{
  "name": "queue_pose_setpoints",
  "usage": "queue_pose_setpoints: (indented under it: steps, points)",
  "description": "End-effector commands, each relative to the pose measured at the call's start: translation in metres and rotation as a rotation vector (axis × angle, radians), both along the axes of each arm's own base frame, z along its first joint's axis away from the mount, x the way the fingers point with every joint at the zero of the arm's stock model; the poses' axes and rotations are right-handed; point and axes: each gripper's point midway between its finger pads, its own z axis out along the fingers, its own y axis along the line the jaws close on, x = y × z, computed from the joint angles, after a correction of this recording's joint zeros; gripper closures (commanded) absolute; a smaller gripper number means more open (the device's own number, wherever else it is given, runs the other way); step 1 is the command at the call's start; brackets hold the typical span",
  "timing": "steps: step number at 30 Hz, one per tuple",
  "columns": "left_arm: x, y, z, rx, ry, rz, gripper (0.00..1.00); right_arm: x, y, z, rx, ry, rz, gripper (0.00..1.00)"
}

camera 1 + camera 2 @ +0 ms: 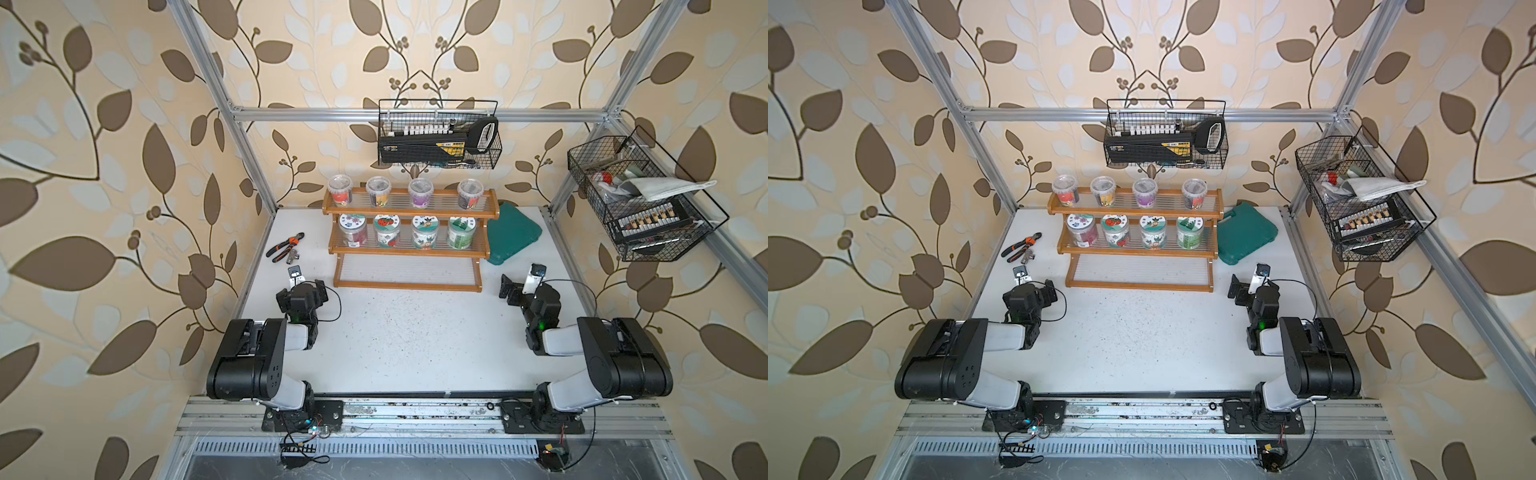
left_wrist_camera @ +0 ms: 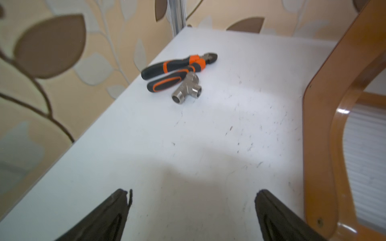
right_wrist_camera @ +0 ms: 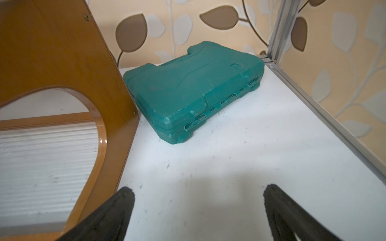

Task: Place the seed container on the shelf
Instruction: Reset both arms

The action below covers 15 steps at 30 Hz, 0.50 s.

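Nearest, both arms are folded low at the front of the worktop (image 1: 395, 340). The left gripper (image 2: 192, 194) and the right gripper (image 3: 198, 188) have their jaws wide and hold nothing. Each stands near one end of the shelf (image 1: 409, 212), so its front is free. No container stands loose on the worktop, so I judge the placing as done. The bottom tier (image 1: 407, 270) is bare. The middle tier carries four jars (image 1: 387, 230) with picture lids, and the top tier four tubs (image 1: 377, 191) with clear lids, all upright. The seed container must be among these eight; which one, I cannot tell. Pliers (image 2: 177, 64) and a metal fitting (image 2: 187, 88) lie left of the shelf, and a green case (image 3: 188, 87) lies at its right. Behind, a wire basket (image 1: 495, 153) holds a long black box. A side basket (image 1: 582, 166) holds a white cloth and small parts.
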Motion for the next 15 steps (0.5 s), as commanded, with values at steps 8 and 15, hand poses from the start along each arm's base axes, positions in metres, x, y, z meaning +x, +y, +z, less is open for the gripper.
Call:
queue_pose_setpoints:
  steps: [8,15]
  points:
    - [0.016,0.0,0.018,-0.019,-0.045,-0.031,0.02,0.018,0.035,0.002,-0.023,0.043,0.212,0.01]
    - [0.016,0.0,0.018,-0.02,-0.044,-0.029,0.02,0.018,0.034,0.002,-0.024,0.045,0.209,0.01]
